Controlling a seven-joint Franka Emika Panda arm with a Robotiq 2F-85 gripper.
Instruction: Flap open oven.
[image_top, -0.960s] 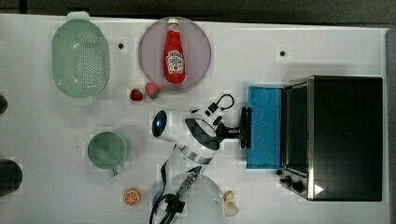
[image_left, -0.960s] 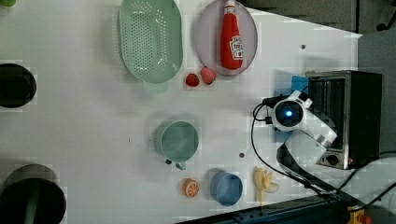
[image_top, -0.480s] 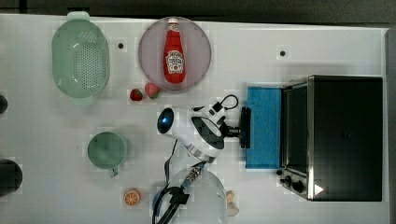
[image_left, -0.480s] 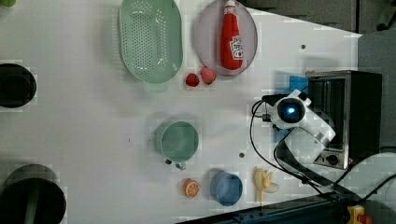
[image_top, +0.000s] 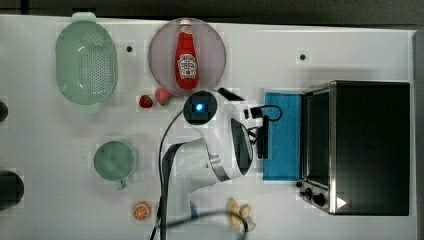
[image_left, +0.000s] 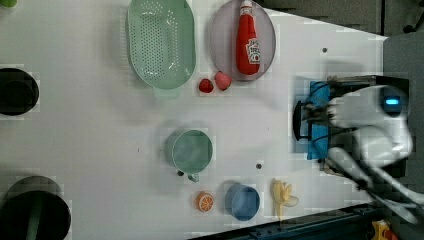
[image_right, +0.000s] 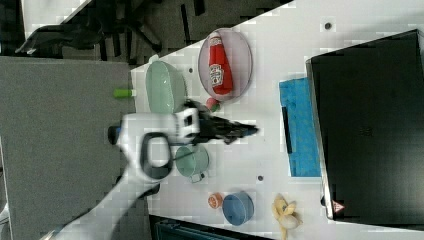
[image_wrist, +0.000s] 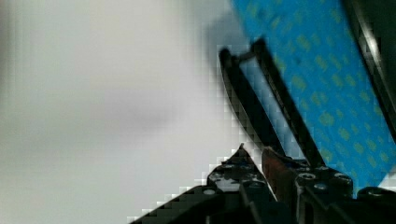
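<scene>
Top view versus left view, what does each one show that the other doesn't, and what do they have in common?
Of the two, the top view alone shows the oven unobstructed, with its knobs. The left view alone shows the blue bowl, between the orange slice and the banana. Both show the oven's blue door lying flat, the ketchup bottle on its plate, and the green colander.

Black-topped, silver-framed oven (image_top: 367, 145) at the top view's right, blue glass door folded down flat
</scene>
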